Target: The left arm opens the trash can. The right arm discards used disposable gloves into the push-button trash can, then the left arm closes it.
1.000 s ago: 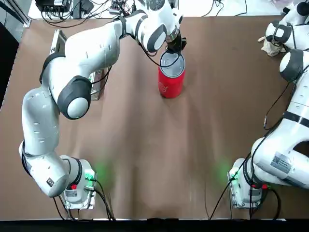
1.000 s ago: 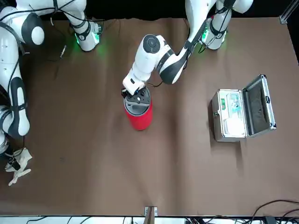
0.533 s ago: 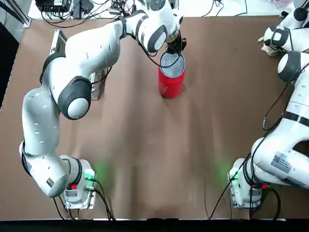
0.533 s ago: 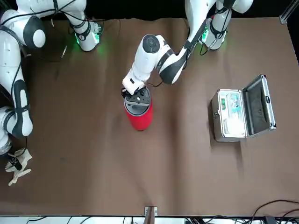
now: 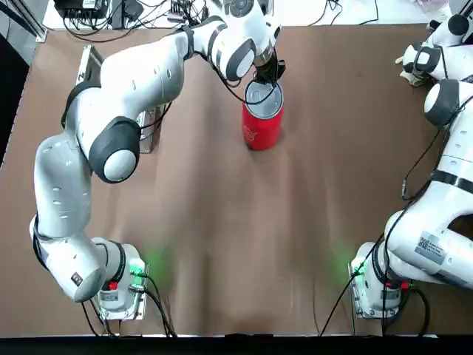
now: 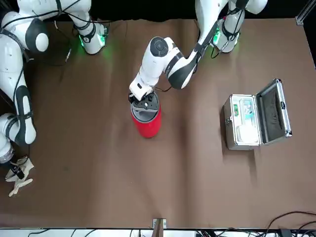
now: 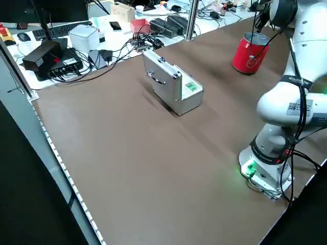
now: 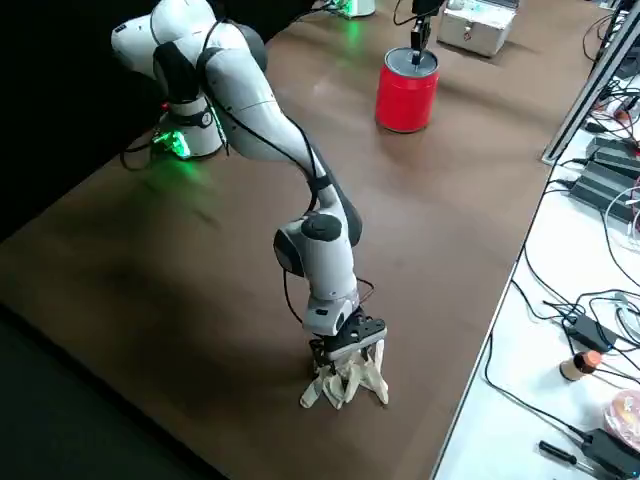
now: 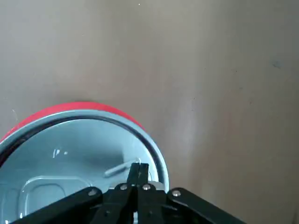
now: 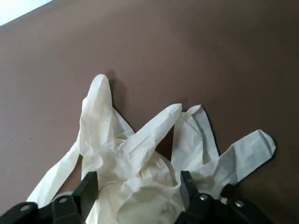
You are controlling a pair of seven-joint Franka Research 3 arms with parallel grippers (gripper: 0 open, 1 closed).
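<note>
**A:** Right wrist view has the gloves (image 10: pixel 140 163) front and centre: thin, cream, crumpled, floppy. They're lying on the brown bench (image 10: pixel 210 51), and the right gripper (image 10: pixel 135 196) has its fingers (image 10: pixel 88 189) spread either side of the bunched middle. I'd guess they weigh nothing and sag the moment they're lifted, so pinching the thick wad beats grabbing a loose glove finger, which could stretch or slip out.

**B:** Where's the bin, then?

**A:** Top view, upper centre of the frame: the red trash can (image 5: pixel 262 122) with its silver-grey push lid (image 5: pixel 263 95). The left gripper (image 5: pixel 267 74) is right over the far rim, fingers pressed together into one tip; in the left wrist view that tip looks to be on or just above the lid. The lid looks shut to me. The can is small and probably light, so an off-centre push might tip it.

**B:** Anything in the way?

**A:** The gloves are in the upper right corner, well apart from the can, with bare bench between. The open silver metal case (image 6: pixel 254 116) is off on the other side. The left arm (image 5: pixel 148 74) over the can is the real obstacle.
</note>
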